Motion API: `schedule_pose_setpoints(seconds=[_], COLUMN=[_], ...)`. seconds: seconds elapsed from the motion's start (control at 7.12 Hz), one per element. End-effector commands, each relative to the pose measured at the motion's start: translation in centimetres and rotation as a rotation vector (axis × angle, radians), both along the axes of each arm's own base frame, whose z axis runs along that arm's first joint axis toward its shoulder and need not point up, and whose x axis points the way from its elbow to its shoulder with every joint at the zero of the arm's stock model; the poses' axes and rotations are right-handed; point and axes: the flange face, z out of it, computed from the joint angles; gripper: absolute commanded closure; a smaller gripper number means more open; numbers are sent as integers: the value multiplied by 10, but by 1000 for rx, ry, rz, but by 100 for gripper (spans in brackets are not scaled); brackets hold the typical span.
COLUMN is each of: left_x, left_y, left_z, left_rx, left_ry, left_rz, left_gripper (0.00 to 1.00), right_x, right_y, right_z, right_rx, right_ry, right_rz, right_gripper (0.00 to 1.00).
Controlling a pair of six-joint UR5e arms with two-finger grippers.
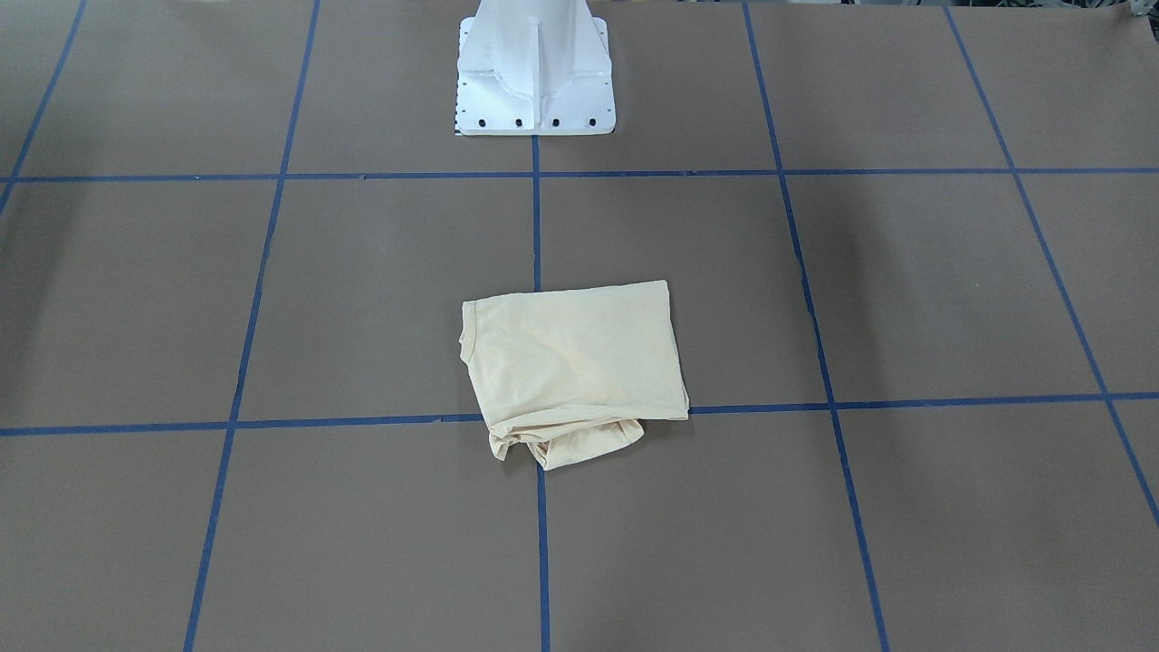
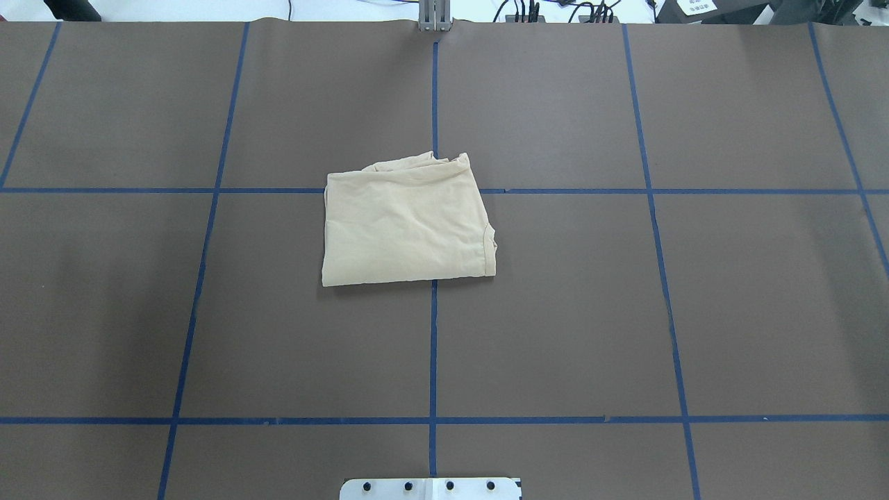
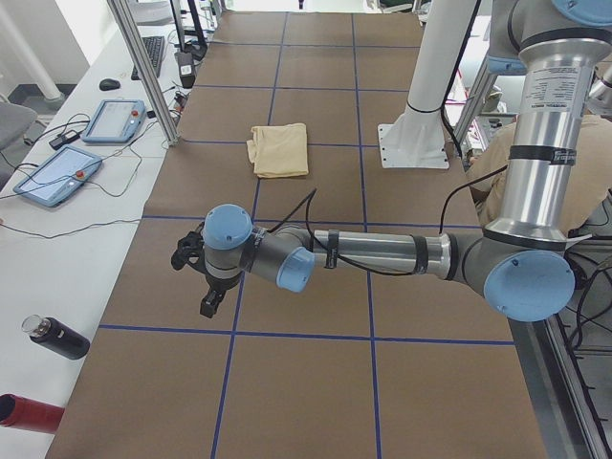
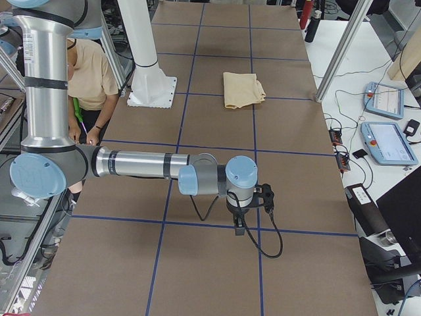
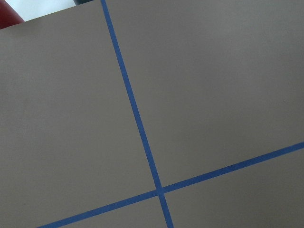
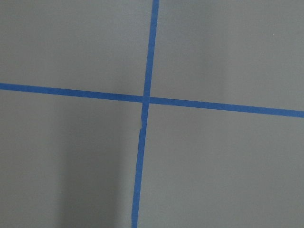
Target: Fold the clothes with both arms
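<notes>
The pale cream-yellow T-shirt (image 1: 575, 362) lies folded into a small rectangle at the table's middle, with bunched fabric along its far edge; it also shows in the overhead view (image 2: 406, 226) and in both side views (image 3: 279, 149) (image 4: 241, 89). Its print is hidden. My left gripper (image 3: 196, 279) hangs over bare table at the left end, far from the shirt. My right gripper (image 4: 253, 212) hangs over bare table at the right end, also far from it. I cannot tell whether either is open or shut. Both wrist views show only brown table and blue tape lines, save for a bit of white bench and a red object in the left one's top left corner.
The white pedestal base (image 1: 534, 81) stands at the robot's side of the table. Teach pendants (image 3: 115, 120) (image 4: 385, 99) and cables lie on the white bench beyond the far edge. A black bottle (image 3: 57, 337) lies there too. A person (image 4: 89, 72) sits behind the robot.
</notes>
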Motion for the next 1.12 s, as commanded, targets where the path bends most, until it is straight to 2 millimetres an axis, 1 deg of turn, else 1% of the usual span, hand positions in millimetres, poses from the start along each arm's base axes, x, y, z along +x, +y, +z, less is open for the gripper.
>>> schedule_pose_setpoints(seconds=[0.0, 0.14, 0.56, 0.7, 0.98], left_x=[0, 0, 1, 1, 1], left_y=[19, 24, 17, 18, 21], left_z=[6, 12, 4, 5, 9], left_rx=[-3, -16, 7, 8, -3], left_ry=[8, 8, 5, 9, 10], left_rz=[2, 1, 7, 8, 6], left_gripper=[0, 0, 0, 0, 0], right_x=[0, 0, 0, 0, -2], right_y=[5, 8, 9, 5, 4], right_z=[-26, -34, -33, -36, -31], right_rx=[49, 60, 67, 79, 70], right_ry=[1, 1, 6, 11, 14], right_rz=[0, 0, -2, -7, -12], right_gripper=[0, 0, 0, 0, 0])
